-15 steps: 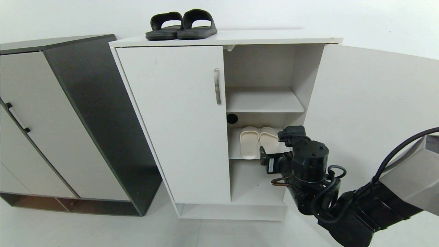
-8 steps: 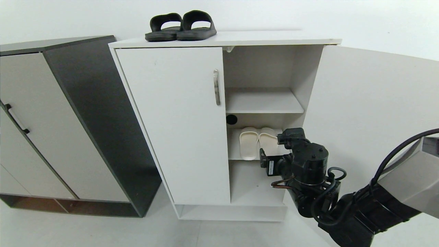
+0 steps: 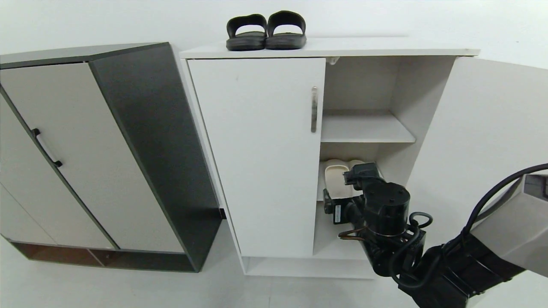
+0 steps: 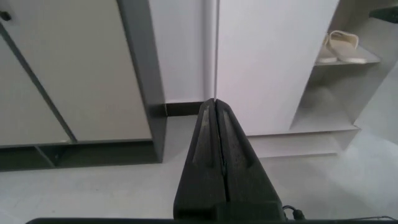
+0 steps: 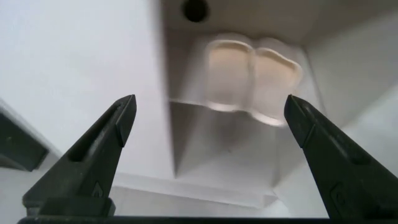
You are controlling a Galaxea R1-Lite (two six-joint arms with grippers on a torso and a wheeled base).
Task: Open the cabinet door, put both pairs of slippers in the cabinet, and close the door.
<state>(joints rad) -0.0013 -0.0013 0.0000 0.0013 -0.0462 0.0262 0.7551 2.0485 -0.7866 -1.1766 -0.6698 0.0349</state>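
Two pairs of slippers sit apart: the black pair [image 3: 266, 31] on top of the white cabinet [image 3: 385, 51], the white pair [image 3: 337, 179] side by side on the middle shelf inside. Its right door [image 3: 483, 137] stands wide open, the left door [image 3: 265, 158] closed. Just before the open side, near the white pair, hangs the right gripper [image 5: 210, 106], spread wide and empty. At about the same height, the left gripper [image 4: 216, 107] faces the cabinet front, clenched on nothing. Beside the cabinet's left stands a grey cabinet [image 3: 128, 128]
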